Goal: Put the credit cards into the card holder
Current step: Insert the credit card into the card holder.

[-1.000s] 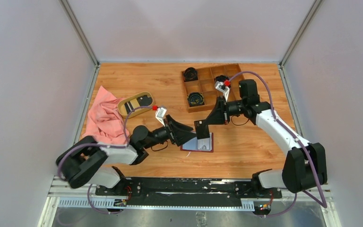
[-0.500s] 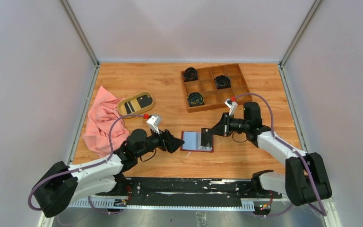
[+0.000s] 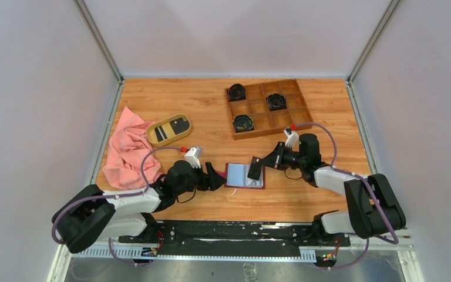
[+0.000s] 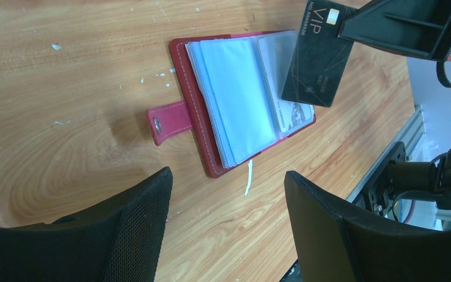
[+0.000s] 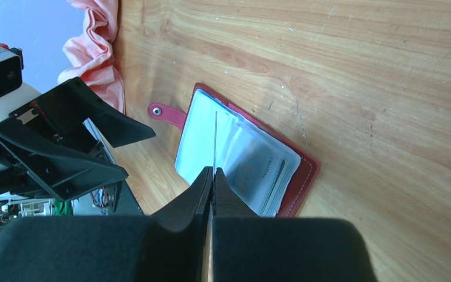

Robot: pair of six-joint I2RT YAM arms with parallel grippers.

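Note:
The dark red card holder (image 3: pixel 233 175) lies open on the table with its clear pockets up; it also shows in the left wrist view (image 4: pixel 183 88) and the right wrist view (image 5: pixel 303 178). My right gripper (image 3: pixel 261 165) is shut on a black credit card (image 3: pixel 253 169), held tilted over the holder's right half. The card reads "VIP" in the left wrist view (image 4: pixel 317 56) and shows edge-on in the right wrist view (image 5: pixel 215 138). My left gripper (image 3: pixel 217 176) is open and empty, just left of the holder's snap tab (image 4: pixel 169 120). More cards (image 3: pixel 172 128) lie in the oval dish.
An oval tan dish (image 3: pixel 153 138) stands at the left, beside a pink cloth (image 3: pixel 127 150). A wooden compartment box (image 3: pixel 267 107) with black coiled items stands at the back right. A thin white strip (image 4: pixel 249 178) lies by the holder's near edge.
My right gripper came down and toward me with the black card, now low over the open holder. My left gripper drew back left, then edged to the holder's left side.

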